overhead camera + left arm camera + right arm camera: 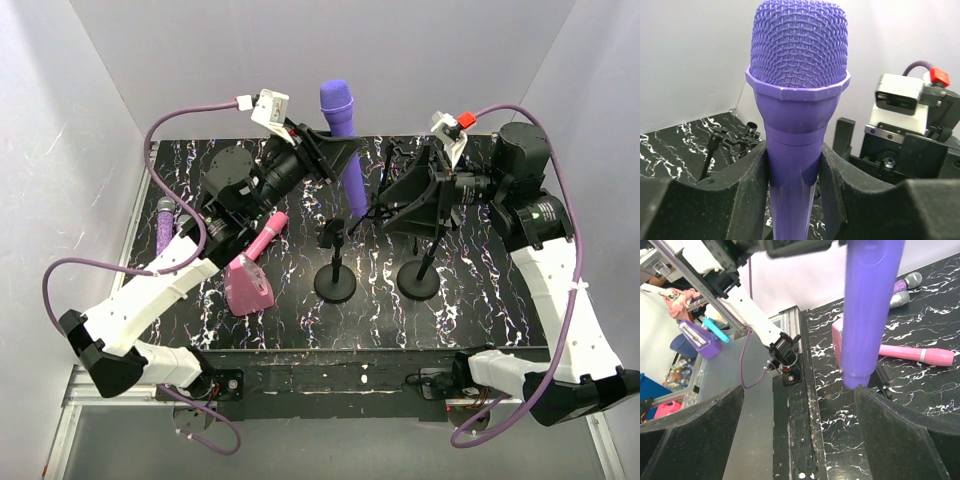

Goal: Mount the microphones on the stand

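My left gripper [338,152] is shut on the plain purple microphone [343,140] and holds it upright above the table, mesh head up; the left wrist view shows its fingers [747,190] clamped on the body [795,150]. Its lower end [867,315] hangs just above the clip of the left stand [335,270]. My right gripper [397,205] is open and empty beside it, next to the right stand [418,275]. The pink microphone [265,238] lies on the table. The glittery purple microphone [163,225] lies at the left edge. I cannot make out the silver-grey microphone.
A pink wedge-shaped block [247,285] sits on the black marbled table [500,300], touching the pink microphone's end. White walls enclose the table on three sides. The right arm's wrist [910,125] is to the right of the held microphone.
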